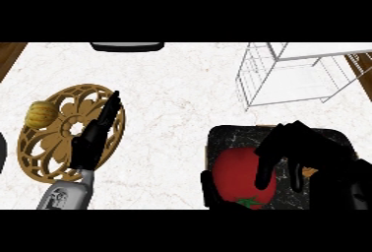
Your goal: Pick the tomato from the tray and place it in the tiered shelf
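Observation:
A large red tomato (236,174) with a green stem lies on the dark marbled tray (225,135) at the lower right. My right hand (309,152) hovers over it, fingers curled down across the tomato's right side and the thumb low at its left edge; the hand hides part of the tray. The white wire tiered shelf (291,74) stands at the upper right, with nothing on its visible level. My left hand (94,135) is held edge-on with straight fingers above the round wooden trivet.
A round carved wooden trivet (51,147) lies at the left with a small yellow squash (39,114) on its upper left rim. A pale grey object with a dark lower rim sits at the counter's far edge. Wooden edges border both top corners.

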